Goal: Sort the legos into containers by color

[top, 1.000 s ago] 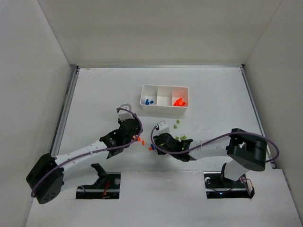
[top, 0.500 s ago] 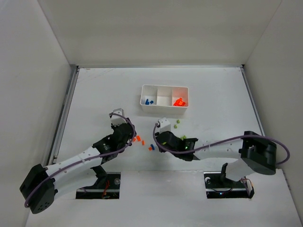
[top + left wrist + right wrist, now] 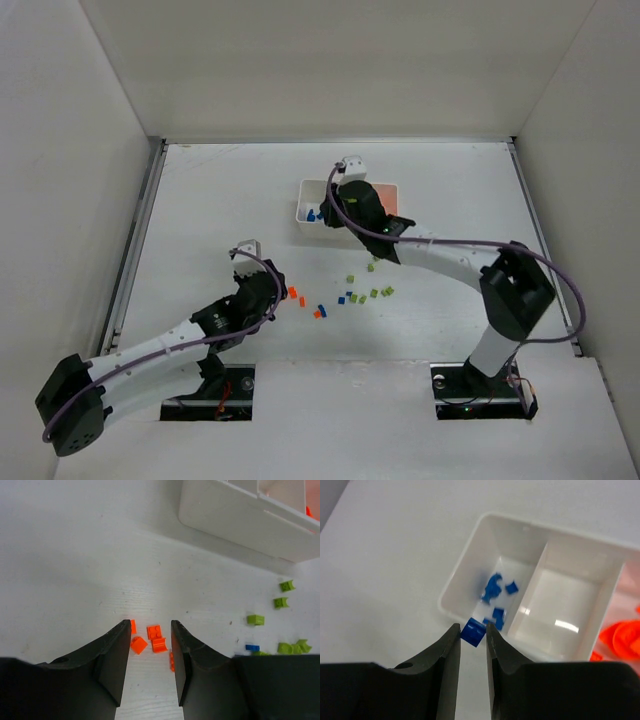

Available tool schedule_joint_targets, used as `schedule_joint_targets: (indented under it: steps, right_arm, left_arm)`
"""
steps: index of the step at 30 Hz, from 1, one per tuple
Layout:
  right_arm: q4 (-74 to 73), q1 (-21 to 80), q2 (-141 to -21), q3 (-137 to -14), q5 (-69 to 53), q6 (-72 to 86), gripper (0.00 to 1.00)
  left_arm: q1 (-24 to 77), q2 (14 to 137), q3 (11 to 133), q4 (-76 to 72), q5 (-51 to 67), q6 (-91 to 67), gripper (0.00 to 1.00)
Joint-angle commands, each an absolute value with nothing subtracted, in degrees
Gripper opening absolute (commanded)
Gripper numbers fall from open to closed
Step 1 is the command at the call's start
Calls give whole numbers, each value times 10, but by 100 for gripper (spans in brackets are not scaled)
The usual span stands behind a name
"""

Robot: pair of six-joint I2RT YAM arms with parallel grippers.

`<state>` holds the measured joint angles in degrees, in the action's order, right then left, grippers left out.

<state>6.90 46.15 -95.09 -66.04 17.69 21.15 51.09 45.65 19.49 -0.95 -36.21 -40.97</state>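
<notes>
Right gripper [image 3: 472, 630]: jaws closed on one blue brick [image 3: 473, 631], pinched at the fingertips. It hangs above the near wall of the white tray [image 3: 465, 567], at the left-end compartment.

That compartment holds several loose blue bricks [image 3: 495, 586]. The far-right compartment holds an orange-red heap [image 3: 621, 638] (single pieces cannot be made out).

Left gripper [image 3: 149, 626]: jaws apart, nothing held. It is low over the table [image 3: 75, 555], well short of the tray. A small cluster of orange bricks [image 3: 154, 631] lies on the table in the gap between the fingers; the fingertips do not touch the surface.

Loose pieces to the right of that cluster — yellow-green bricks [image 3: 255, 619] scattered in a rough group, with a few blue ones [image 3: 252, 648] among them, all on the table between the arms' bases and the tray in the top view.
</notes>
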Motion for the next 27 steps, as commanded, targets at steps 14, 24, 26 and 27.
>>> schedule_joint_targets:
  steps: [14,24,26,27]
  right_arm:
    - [80,436,-1031,-753,159,192,48]
    - [116,467,-900,-596,175,202,49]
    - [119,471,-883,-572,175,204,49]
    - [119,474,-874,-559,176,204,49]
  left_arm:
    - [631,519,174,-5,-397,-522,29]
    - [661,657,214,-45,-387,-550,27]
    - [668,681,216,-69,-384,-549,28]
    - [669,692,219,-80,-383,-548,29]
